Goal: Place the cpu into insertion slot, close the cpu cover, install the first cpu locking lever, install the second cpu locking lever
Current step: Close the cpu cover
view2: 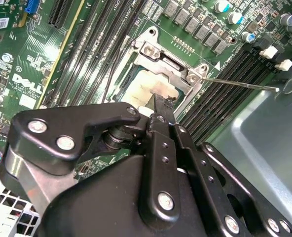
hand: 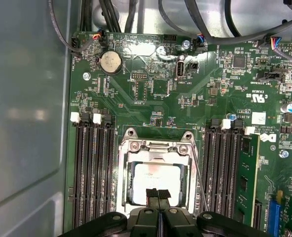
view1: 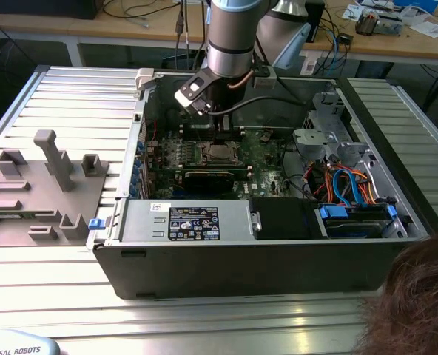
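While the black two-fingered gripper shows in both wrist views, its fingertips are pressed together with nothing visible between them. The joined tips stand directly over the small square cpu with a dull silver metal top, toward one edge of it. Whether they touch the top or hang just above it cannot be told.

The cpu lies flat inside the square insertion slot with a dark interior. Around it lies the thin silver metal cpu cover, folded down so that the chip's top shows through its square window. A thin wire locking lever runs along one side of the cover, between it and the long black memory slots; whether it is latched cannot be told.

Beyond the socket, the green motherboard carries a round silver coin cell.

In the exterior view, the silver and grey robot arm reaches down into the grey metal computer case, above the cpu near the board's middle. The case lies on a ribbed aluminium table. A grey moulded fixture plate sits well apart at the exterior view's left. A person's head of dark hair shows at the lower corner on the exterior view's right.
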Controlling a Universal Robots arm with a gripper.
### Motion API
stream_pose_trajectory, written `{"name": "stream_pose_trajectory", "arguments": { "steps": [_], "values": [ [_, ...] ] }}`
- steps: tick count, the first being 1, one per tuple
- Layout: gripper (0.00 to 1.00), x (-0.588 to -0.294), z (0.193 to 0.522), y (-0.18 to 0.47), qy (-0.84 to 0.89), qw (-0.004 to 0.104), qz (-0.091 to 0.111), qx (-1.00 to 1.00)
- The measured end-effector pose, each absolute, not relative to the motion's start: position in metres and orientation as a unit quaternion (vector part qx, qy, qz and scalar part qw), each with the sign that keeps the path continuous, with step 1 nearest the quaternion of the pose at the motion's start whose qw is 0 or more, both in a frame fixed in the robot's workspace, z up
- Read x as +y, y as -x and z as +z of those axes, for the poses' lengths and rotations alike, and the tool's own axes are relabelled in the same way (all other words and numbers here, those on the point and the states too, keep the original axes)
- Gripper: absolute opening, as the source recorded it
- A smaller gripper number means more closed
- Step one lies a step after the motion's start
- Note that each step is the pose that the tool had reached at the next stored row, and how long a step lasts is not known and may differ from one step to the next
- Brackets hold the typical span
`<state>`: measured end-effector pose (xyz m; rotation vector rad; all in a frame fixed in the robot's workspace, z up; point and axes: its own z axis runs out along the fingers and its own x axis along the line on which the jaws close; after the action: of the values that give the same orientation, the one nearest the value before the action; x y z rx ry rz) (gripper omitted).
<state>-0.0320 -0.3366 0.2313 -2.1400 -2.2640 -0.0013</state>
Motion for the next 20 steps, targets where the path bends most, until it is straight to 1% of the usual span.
{"name": "stream_pose_trajectory", "arguments": {
  "steps": [20],
  "values": [
    [0.11, -0.3366, 0.2396, 0.0321, 0.687, 0.013, 0.0, -0.727]
  ]
}}
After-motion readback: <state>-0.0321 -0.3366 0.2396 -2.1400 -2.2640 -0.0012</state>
